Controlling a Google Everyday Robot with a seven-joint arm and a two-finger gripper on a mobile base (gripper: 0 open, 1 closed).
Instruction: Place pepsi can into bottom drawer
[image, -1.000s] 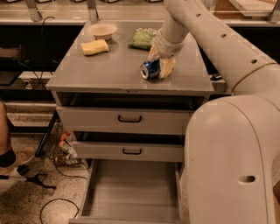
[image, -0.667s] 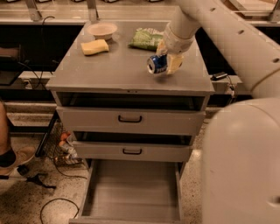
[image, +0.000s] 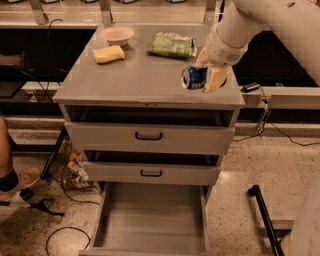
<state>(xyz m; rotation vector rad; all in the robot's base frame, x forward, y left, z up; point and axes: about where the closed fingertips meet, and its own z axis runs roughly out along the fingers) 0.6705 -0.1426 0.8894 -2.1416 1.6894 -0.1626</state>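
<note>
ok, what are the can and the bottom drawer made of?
The can: thin metal, probably aluminium, glossy blue print, shiny end; held sideways in the gripper over the cabinet top, right front. The bottom drawer: looks like painted sheet metal, matte grey floor, thin walls.

Figure: a robotics lab, as we read it. A white robot arm (image: 280, 20) works at a grey steel drawer bench (image: 135, 75), its tool (image: 207, 70) clasping a can (image: 193, 77) at the bench's right front corner. Loose cables (image: 65, 229) trail over the speckled floor (image: 240, 165).
</note>
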